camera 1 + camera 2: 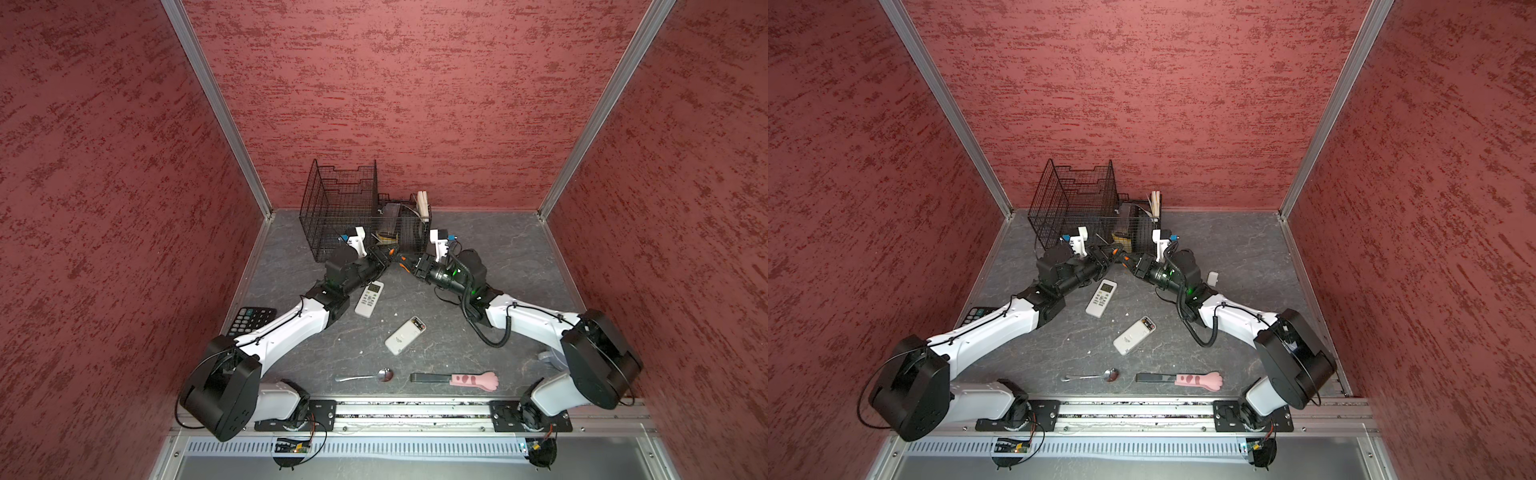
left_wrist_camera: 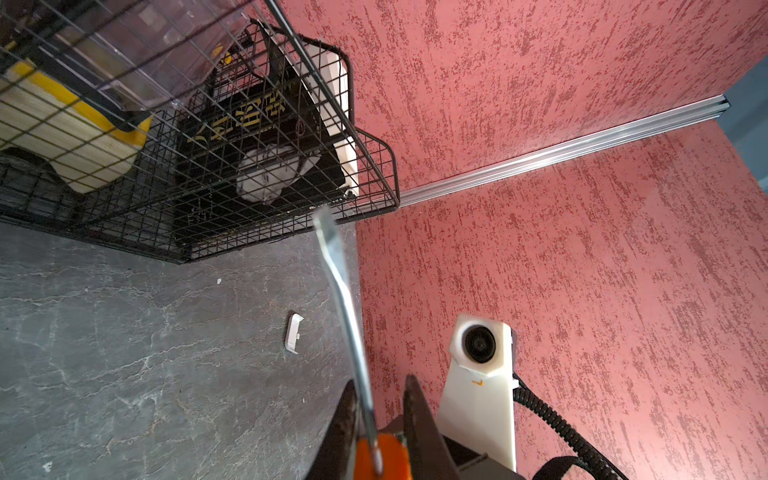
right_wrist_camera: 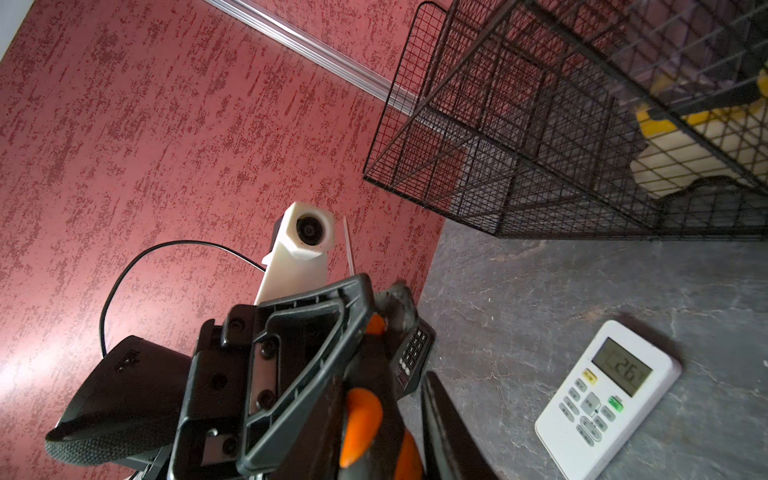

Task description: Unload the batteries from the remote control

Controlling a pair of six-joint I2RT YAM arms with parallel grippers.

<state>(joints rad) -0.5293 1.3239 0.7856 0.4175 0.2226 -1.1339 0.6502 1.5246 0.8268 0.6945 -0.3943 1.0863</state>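
Overhead, in both top views, we see the left gripper and the right gripper meeting tip to tip above the surface. They are just in front of a wire basket, with an orange-handled screwdriver between them. The remote lies face down nearer the arms' bases, well apart from both grippers. Its battery bay is open and the batteries sit inside it. A second remote lies face up beside the left arm, and a small white cover rests near the right arm.

From the left wrist, we find the left gripper clamped on the orange handle of the screwdriver. The steel shaft points out past the fingertips toward the basket. The cover lies on the surface beside the shaft.

From the right wrist, the right gripper has its jaws around the handle's other end; we cannot tell whether they press on it. The second remote shows its lit display.
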